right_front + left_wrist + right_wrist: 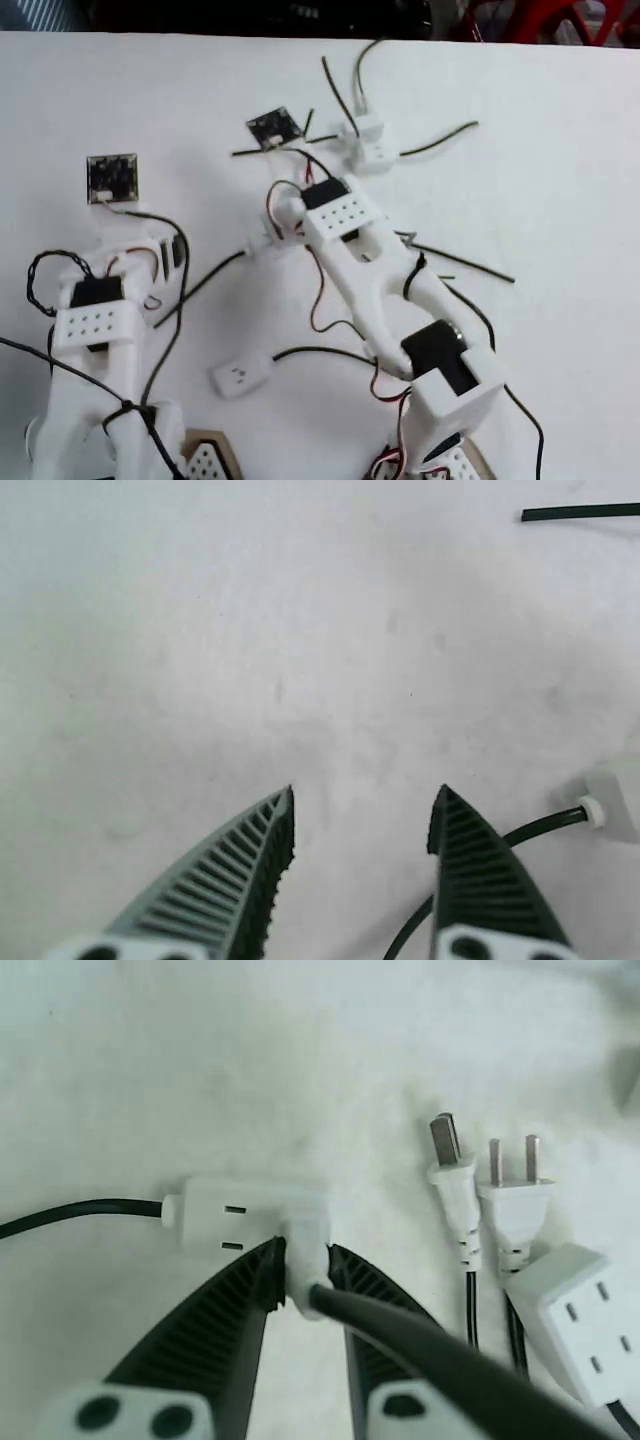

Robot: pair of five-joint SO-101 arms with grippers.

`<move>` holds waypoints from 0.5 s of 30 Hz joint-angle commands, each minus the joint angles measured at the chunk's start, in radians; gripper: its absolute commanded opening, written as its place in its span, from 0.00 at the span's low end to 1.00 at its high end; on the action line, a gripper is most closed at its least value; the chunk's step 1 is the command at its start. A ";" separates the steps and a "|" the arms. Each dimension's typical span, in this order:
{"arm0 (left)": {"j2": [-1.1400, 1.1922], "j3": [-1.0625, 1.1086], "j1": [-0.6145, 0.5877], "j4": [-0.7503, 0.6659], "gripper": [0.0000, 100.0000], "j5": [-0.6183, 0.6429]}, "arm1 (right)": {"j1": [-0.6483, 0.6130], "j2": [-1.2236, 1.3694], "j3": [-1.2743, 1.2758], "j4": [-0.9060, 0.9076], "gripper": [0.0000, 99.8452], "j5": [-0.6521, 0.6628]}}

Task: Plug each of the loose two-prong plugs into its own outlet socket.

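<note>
White plug point(303, 1228) pinched in my right gripper point(305, 1252), touching the outlet socket point(222, 1215) on the desk point(130, 1070); prongs hidden. Risk, I judge: the socket slides under push, or the stiff cord point(400, 1335) twists the plug askew. My left gripper point(365, 800) hangs parted, empty.

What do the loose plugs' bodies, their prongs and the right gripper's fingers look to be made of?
Loose plugs: bodies look like white moulded plastic, smooth, with ribbed grips. Prongs: flat bare metal, judging by their dull sheen. Fingers of the right gripper, around a third plug: dark, matte, ribbed; plastic or rubber, cannot tell which.
</note>
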 commanded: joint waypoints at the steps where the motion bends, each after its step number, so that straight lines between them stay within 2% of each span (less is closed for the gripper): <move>1: -0.030 0.002 -0.012 -0.026 0.22 0.000 | 0.004 -0.007 -0.037 0.012 0.02 0.012; 15: -0.028 0.002 -0.012 -0.026 0.22 0.000 | -0.028 0.104 -0.026 0.007 0.02 0.012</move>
